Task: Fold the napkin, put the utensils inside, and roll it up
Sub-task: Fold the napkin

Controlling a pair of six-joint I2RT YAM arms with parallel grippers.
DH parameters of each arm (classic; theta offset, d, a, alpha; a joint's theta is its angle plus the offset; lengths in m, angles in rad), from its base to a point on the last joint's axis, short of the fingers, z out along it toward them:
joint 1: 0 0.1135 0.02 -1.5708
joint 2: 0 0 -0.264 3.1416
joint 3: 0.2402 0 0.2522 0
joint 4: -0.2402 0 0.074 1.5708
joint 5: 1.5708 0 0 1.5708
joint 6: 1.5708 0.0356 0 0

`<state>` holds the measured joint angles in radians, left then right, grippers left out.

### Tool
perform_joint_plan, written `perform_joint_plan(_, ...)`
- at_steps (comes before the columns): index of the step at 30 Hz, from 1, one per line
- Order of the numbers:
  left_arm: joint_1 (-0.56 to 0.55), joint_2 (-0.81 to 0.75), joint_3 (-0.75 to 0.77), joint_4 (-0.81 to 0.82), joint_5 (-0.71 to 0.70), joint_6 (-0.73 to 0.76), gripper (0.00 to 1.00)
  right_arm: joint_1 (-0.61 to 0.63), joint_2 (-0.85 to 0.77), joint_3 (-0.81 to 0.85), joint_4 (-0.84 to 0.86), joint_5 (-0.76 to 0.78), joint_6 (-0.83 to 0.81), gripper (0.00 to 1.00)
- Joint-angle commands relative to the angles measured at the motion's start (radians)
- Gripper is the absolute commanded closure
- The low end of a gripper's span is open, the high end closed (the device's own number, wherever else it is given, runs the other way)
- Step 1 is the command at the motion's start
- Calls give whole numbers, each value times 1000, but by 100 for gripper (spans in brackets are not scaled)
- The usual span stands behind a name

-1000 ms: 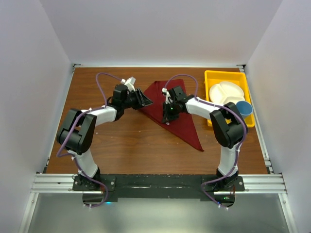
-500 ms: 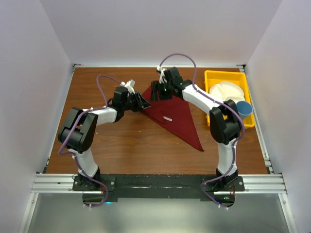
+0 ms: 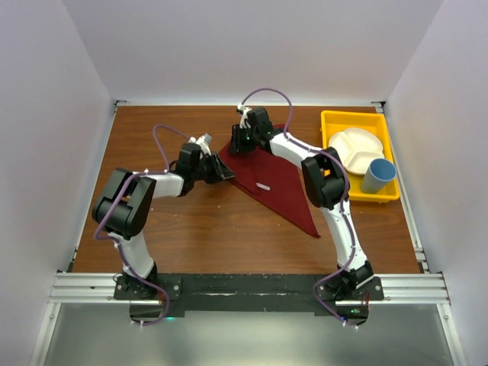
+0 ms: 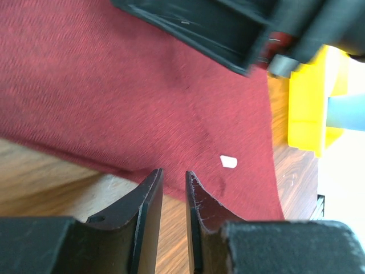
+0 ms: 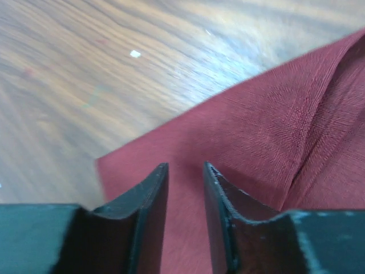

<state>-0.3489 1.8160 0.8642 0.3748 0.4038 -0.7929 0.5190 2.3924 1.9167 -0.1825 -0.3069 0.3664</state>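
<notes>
I am holding my left end effector (image 4: 171, 177) with its jaws only narrowly apart and nothing between them, the tips hovering just over the near-left edge of the napkin (image 3: 278, 179), where the red cloth is meeting the wooden counter (image 3: 198, 221). My right end effector (image 5: 185, 169) is also standing at a narrow gap with nothing pinched, and it is hanging over the far corner of the same cloth. The napkin is lying flat on the counter as a long triangle, its far corner under my right wrist and its point trailing toward the near right. I am judging it to be light, soft and limp: it will be sagging and creasing wherever I lift it, so I am favouring a pinch right at an edge or corner, low enough to catch both layers if it is doubled. A small white tag or scrap (image 4: 228, 162) is sitting on the cloth; I cannot tell which. Further right, a yellow tray (image 3: 335, 120) is carrying a white divided plate (image 3: 352, 146) and a blue cup (image 3: 378, 176). I am counting one napkin, one tray, one plate and one cup, and I am seeing no utensils in any view.
</notes>
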Motion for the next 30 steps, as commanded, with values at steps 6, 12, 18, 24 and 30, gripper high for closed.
perform_joint_plan(6,5,-9,-24,24,-17,34,74,-54,73,104,72,18,13,68)
perform_joint_plan(12,5,-10,-30,24,-10,34,74,-94,59,76,80,-29,9,67)
perform_joint_plan(18,5,-75,-40,9,-6,34,74,-105,66,122,43,-20,-24,63)
perform_joint_plan(24,7,-177,-45,-37,-11,44,74,-103,61,154,-10,11,-56,63)
perform_joint_plan(30,7,-254,-59,-68,-22,55,67,-106,-120,7,-152,58,-106,51)
